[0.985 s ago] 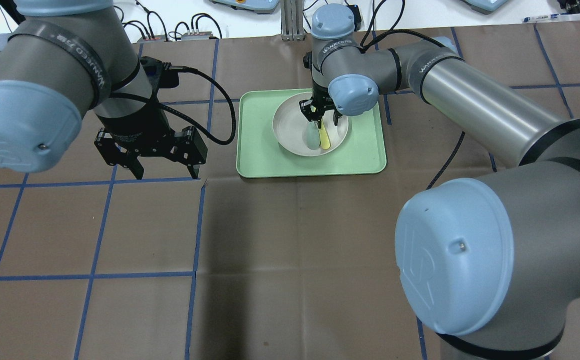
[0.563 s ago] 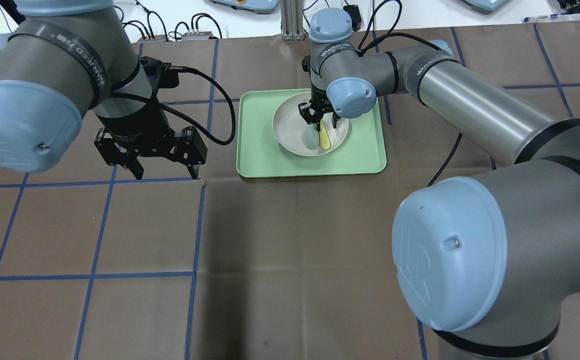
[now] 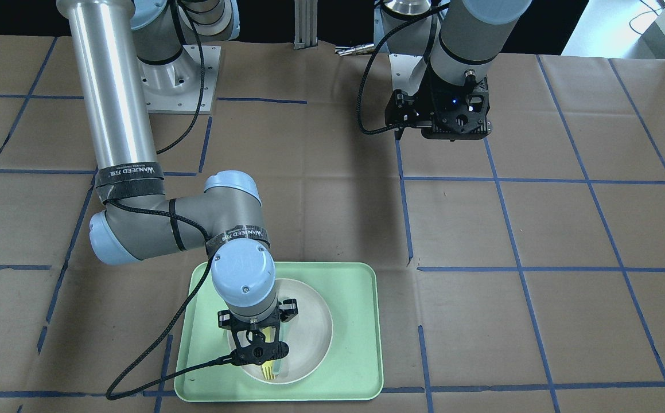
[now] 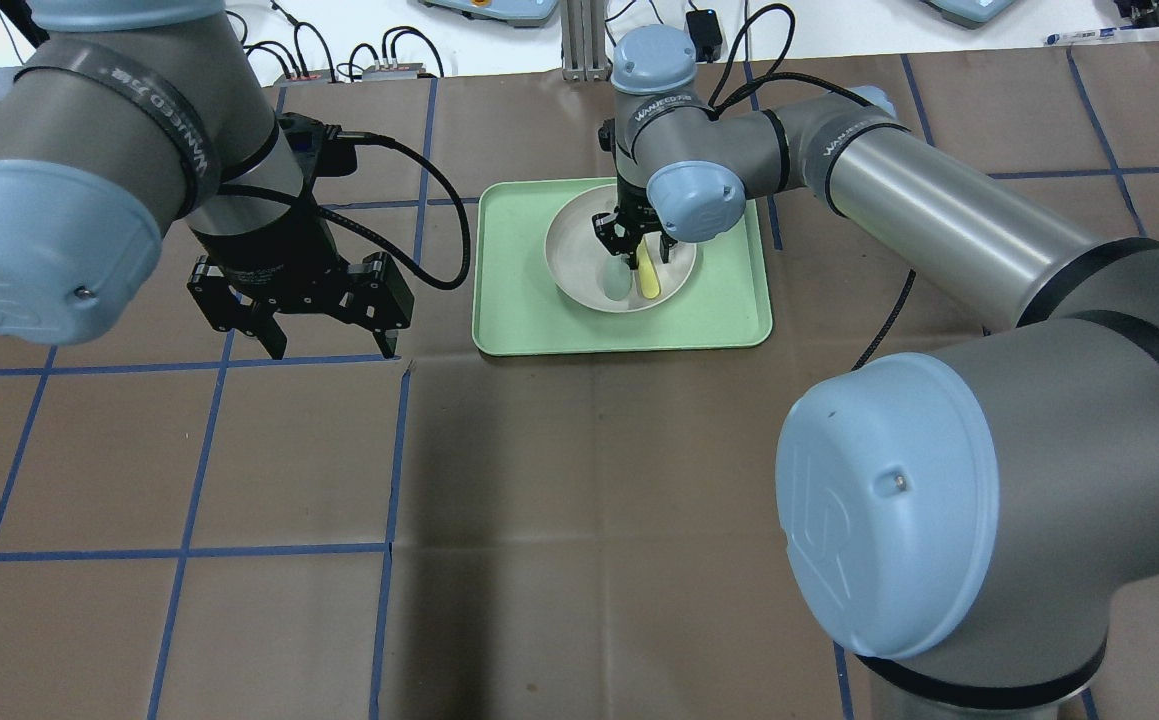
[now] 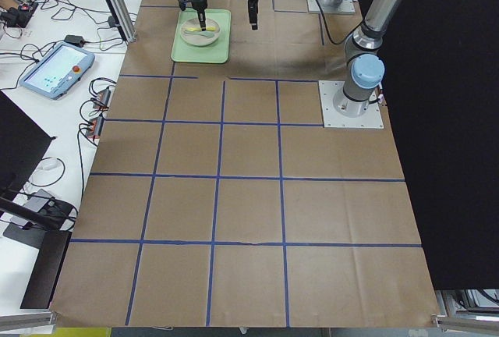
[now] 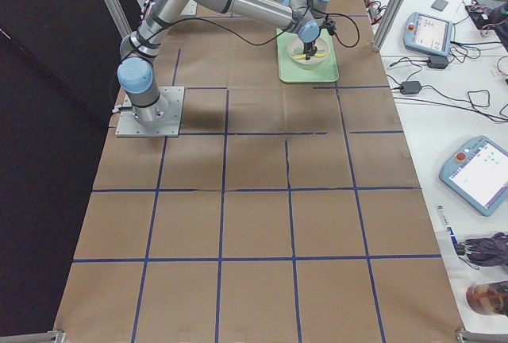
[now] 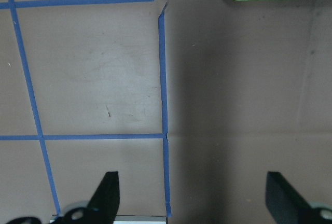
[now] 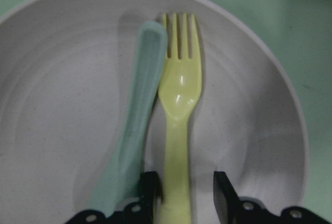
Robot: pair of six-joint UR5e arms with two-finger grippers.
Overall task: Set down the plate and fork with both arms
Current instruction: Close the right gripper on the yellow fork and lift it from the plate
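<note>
Grasp stage: right tool (image 8: pixel 185 189), jaws apart, straddles yellow fork (image 8: pixel 179 92) in plate (image 8: pixel 57 84), blue-green spoon (image 8: pixel 136 115) at its 9 o'clock; next, pinch fork alone. Left tool (image 7: pixel 190 183): jaws spread, empty.

On the tray (image 4: pixel 519 310), far across the table (image 4: pixel 579 500), sits the plate (image 4: pixel 572 250) — in it the fork (image 8: pixel 179 97), the spoon (image 8: pixel 136 123) just left

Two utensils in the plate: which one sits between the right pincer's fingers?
The yellow fork: the right pincer straddles its handle, while the blue-green spoon lies just outside, alongside it.
</note>
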